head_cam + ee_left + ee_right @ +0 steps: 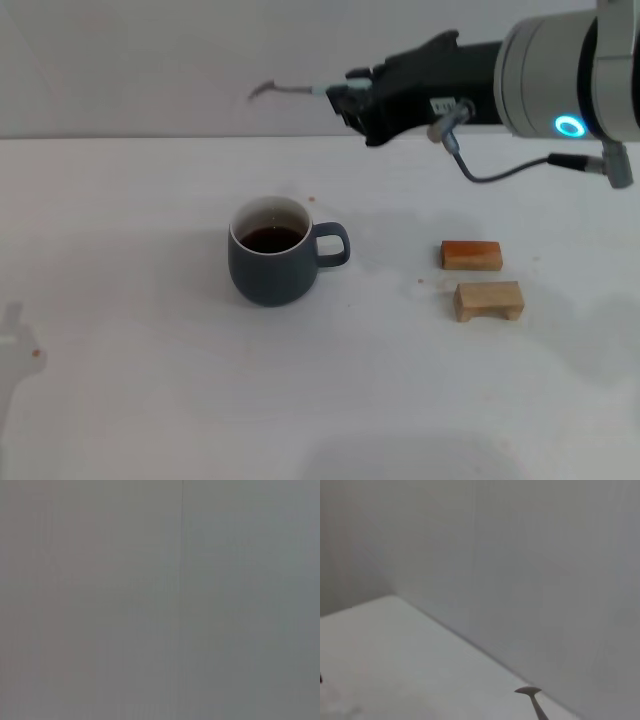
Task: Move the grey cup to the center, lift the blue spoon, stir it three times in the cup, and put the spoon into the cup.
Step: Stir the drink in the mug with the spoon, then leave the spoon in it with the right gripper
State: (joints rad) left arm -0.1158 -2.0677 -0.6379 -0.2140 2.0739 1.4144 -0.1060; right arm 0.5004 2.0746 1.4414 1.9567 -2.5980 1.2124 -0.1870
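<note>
1. The right end effector (pixel 345 97) is hanging high above the white worktop (pixel 150 400), up and to the right of the cup, clamped on the pale-blue handle of the slim blue spoon with the grey metal bowl and neck (pixel 290 90); the spoon is sticking out nearly level, its bowl over the far edge of the worktop.
2. The rounded slate blue-grey ceramic mug (pixel 275 255), the grey cup of the task, is sitting near the middle of the worktop, handle pointing toward the robot's right, dark brown liquid inside.
3. Risk one: the spoon is being gripped only at its handle end, so it could be twisting or slipping as it swings down.
4. Risk two: coming in at a shallow angle, the spoon bowl could be knocking the rim and nudging or tipping the cup.
5. Risk three: stirring too wide or fast could be sloshing the liquid onto the worktop; faint specks are already showing beside the cup.
6. The left end effector is nowhere in sight; its wrist view is showing only a blank grey surface.
7. Counting: one cup, one spoon, two wooden blocks (pixel 471 255) lying near each other to the cup's right, one arm working.
</note>
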